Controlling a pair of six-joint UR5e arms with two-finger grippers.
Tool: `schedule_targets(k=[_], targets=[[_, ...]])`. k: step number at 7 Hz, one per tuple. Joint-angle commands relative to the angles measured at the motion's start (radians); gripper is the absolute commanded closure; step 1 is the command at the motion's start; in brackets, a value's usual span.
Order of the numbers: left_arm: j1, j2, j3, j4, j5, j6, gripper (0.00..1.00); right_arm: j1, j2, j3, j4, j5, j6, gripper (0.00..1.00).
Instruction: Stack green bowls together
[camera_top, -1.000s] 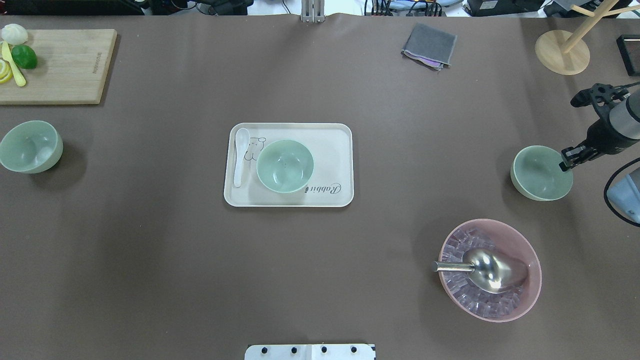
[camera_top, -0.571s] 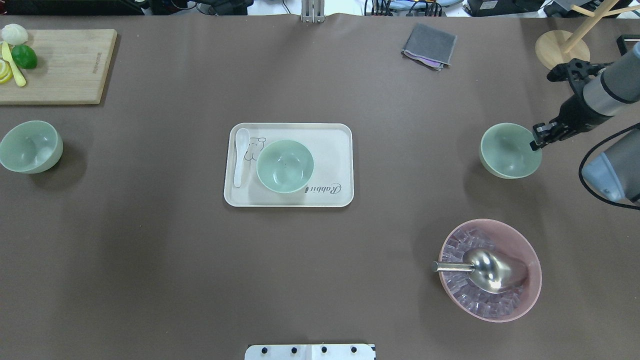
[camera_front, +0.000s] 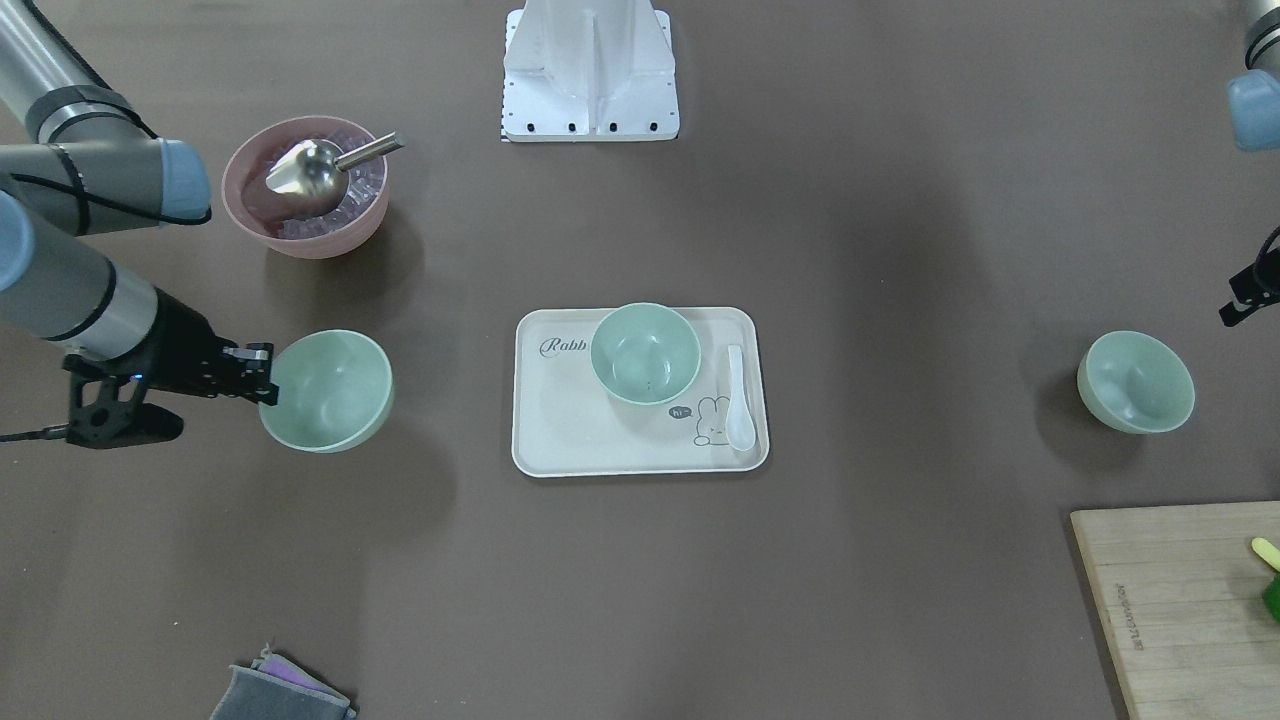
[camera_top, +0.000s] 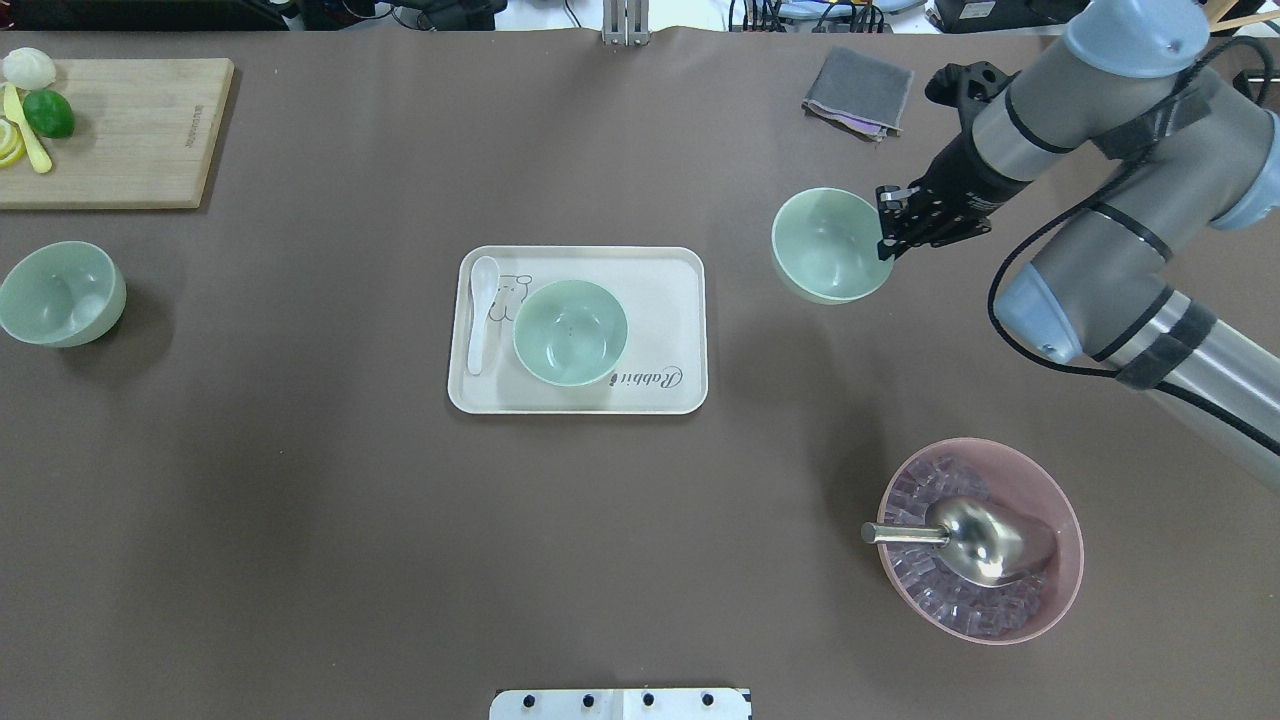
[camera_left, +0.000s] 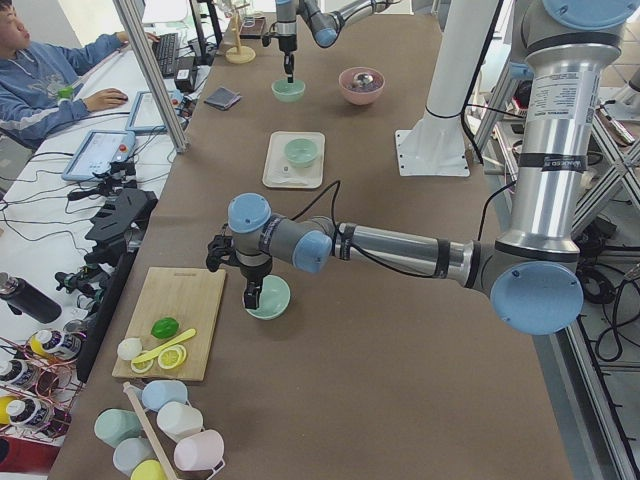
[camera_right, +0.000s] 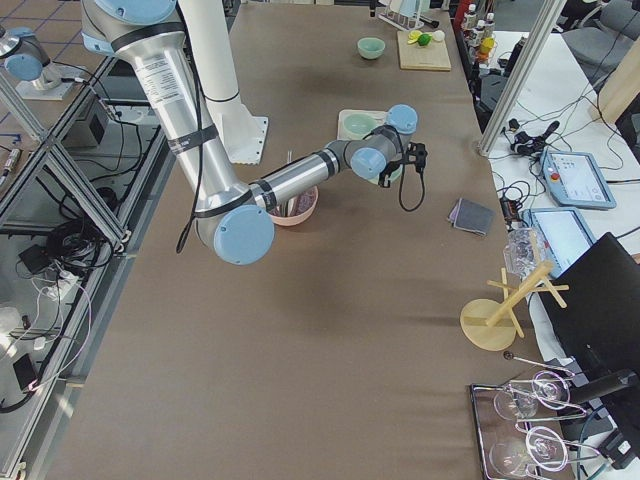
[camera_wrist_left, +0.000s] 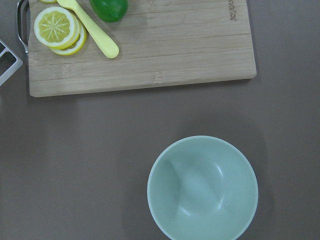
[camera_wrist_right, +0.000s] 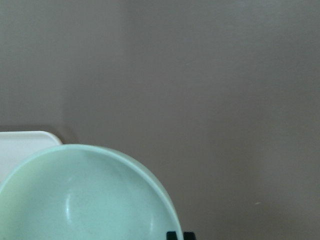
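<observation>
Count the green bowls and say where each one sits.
3. One green bowl stands on the cream tray; the second bowl is held by the right gripper, right of the tray; the third bowl stands near the cutting board, far left.

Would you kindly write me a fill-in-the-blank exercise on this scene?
The right pincer grips a green bowl by its ____.
The tray holds a second bowl and a white ____.
The big bowl with the scoop is coloured ____.
Missing: rim; spoon; pink.
</observation>
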Motion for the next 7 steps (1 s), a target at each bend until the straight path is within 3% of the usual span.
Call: schedule_targets(k=[1,3,7], targets=[[0.014,-0.044,0.08,-0.018,0.003,-0.004,0.02,-0.081,0.094,-0.002,-0.002,-0.078,0.156,1.0],[0.02,-0.065,0.152,-0.081,0.003,-0.009,0.03,-0.17,0.18,-0.008,-0.01,-0.185,0.275,1.0],[0.027,-0.1,0.201,-0.083,0.001,-0.01,0.03,-0.27,0.269,-0.04,-0.008,-0.285,0.389,1.0]])
